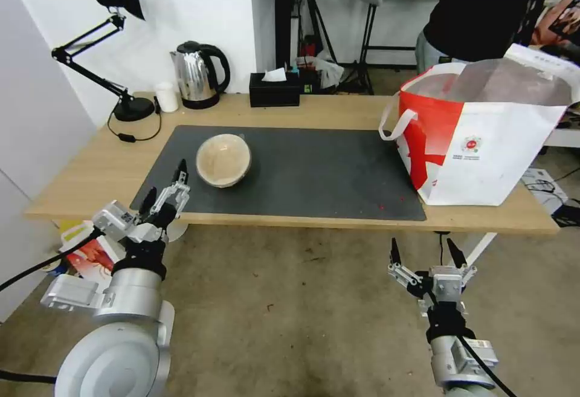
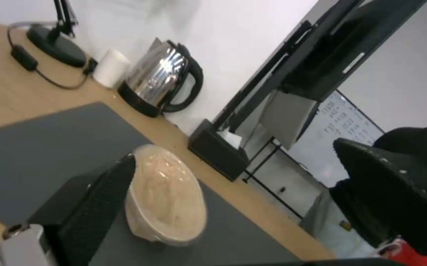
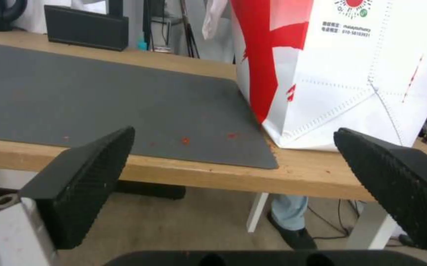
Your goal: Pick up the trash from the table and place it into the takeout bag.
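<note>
We are facing the long light-wood desk (image 1: pixel 314 113) on white legs, and its large dark grey rectangular mat (image 1: pixel 320 173) is covering most of the middle. At the right end the large white takeout bag with the red panel and white loop handles (image 1: pixel 483 137) is standing upright with its mouth open, partly on the mat's right edge. One piece of trash is lying on the left part of the mat: the tan paper-like bowl (image 1: pixel 223 159), sitting apart from everything else.

We are holding our left tool (image 1: pixel 164 191) at the near edge of the desk, just near and left of that bowl, with its two black pads spread apart and nothing between them. In the left wrist view the bowl (image 2: pixel 166 195) is lying between the spread pads, close to one of them. Our right tool (image 1: pixel 426 252) is hanging below the near edge, well short of the bag, its pads likewise spread and empty.

As we judge it, the step in hand is taking the bowl. We are best served by bringing one pad inside the rim and one outside on the near wall, closing gently since thin paper will buckle, then lifting level so any leftovers are not tipping out before the bag.
</note>
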Controlling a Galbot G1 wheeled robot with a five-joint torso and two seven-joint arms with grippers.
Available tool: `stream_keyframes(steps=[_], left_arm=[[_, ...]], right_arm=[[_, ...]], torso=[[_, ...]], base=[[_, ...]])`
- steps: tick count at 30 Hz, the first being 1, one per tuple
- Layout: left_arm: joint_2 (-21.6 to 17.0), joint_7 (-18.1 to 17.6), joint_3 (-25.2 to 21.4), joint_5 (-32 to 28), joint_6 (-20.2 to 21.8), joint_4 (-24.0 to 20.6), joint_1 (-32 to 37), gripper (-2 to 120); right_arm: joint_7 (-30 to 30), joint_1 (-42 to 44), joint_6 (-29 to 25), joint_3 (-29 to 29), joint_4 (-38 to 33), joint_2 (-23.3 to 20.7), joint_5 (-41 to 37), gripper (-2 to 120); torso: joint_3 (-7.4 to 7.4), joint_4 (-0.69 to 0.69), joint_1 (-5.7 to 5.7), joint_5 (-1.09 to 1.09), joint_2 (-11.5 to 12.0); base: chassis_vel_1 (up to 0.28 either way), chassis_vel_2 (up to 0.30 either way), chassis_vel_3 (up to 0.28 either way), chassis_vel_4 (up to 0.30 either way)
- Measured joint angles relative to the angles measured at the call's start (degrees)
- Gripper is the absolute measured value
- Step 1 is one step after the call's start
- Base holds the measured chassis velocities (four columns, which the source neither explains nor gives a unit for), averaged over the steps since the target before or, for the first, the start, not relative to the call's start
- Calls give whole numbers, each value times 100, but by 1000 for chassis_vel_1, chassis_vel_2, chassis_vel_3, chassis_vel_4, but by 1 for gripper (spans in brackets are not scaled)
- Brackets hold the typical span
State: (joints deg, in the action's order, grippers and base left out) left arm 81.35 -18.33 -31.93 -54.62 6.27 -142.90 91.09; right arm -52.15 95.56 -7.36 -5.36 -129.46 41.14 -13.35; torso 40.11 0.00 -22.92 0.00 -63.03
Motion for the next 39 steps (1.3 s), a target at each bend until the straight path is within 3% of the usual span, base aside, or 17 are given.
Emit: stream_keyframes(steps=[8, 17, 19, 22, 31, 33, 36, 39], left_arm=[[-104, -384, -76, -1406, 265, -39, -95, 100], [-151, -431, -119, -1657, 306, -39, -129, 100], [-578, -438, -514, -2617, 403, -40, -396, 100], [-771, -437, -695, -3039, 444, -40, -516, 100], [-898, -450, -816, -3295, 498, -29, -592, 100], [-1027, -481, -936, -3459, 562, 17, -668, 100], [-1642, -631, -1508, -4178, 841, 252, -1028, 100], [-1840, -691, -1654, -4327, 897, 361, -1110, 100]], right_arm=[[0, 0, 0, 0, 0, 0, 0, 100], [0, 0, 0, 0, 0, 0, 0, 100], [0, -1, 0, 0, 0, 0, 0, 100], [0, 0, 0, 0, 0, 0, 0, 100], [0, -1, 0, 0, 0, 0, 0, 100], [0, -1, 0, 0, 0, 0, 0, 100], [0, 0, 0, 1, 0, 0, 0, 100], [1, 0, 0, 1, 0, 0, 0, 100]], torso=[[0, -1, 0, 0, 0], [0, 0, 0, 0, 0], [0, 0, 0, -1, 0], [0, -1, 0, 1, 0], [0, 2, 0, -2, 0], [0, 2, 0, -1, 0], [0, -4, 0, 1, 0], [0, 0, 0, 0, 1]], base=[[0, 0, 0, 0], [0, 0, 0, 0], [0, 0, 0, 0], [0, 0, 0, 0], [0, 0, 0, 0], [0, 0, 0, 0], [0, 0, 0, 0], [0, 0, 0, 0]])
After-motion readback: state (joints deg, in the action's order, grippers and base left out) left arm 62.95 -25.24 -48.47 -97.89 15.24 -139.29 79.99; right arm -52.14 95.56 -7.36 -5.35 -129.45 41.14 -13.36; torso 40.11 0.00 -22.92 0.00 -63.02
